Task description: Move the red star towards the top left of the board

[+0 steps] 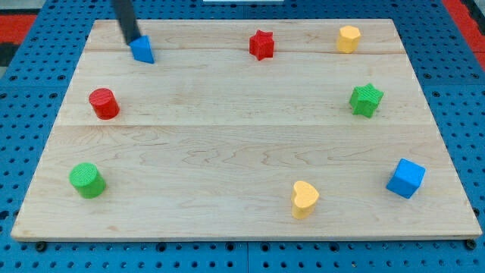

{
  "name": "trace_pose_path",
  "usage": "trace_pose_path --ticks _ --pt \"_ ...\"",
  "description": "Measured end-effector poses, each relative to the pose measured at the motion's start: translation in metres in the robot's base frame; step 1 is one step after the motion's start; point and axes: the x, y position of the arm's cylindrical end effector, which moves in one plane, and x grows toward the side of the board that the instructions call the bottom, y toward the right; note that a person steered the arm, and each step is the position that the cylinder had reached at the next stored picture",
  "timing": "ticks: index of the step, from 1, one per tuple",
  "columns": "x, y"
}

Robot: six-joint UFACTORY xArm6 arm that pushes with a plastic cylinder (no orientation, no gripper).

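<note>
The red star (261,45) lies near the view's top, a little right of centre, on the wooden board (242,152). My tip (133,40) is at the view's top left, touching the upper left of a blue triangular block (142,50). The tip stands far to the left of the red star, well apart from it.
A red cylinder (104,103) sits at the left. A green cylinder (87,180) is at the bottom left. A yellow hexagonal block (348,39) is at the top right, a green star (366,99) at the right, a blue cube (406,178) at the bottom right, a yellow heart (305,199) at the bottom.
</note>
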Motion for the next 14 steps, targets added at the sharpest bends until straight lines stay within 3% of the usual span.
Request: trace_pose_path --ticks 2,3,4,5,6,7,9,10,11,14 --pt "0.061 0.031" --pt "0.094 0.068" --pt "0.102 0.144" --pt "0.097 0.237" --pt "0.037 0.248" --pt "0.001 0.192" --pt "-0.009 0.244" --pt "-0.03 0.173" --pt "-0.022 0.122" --pt "-0.004 0.045"
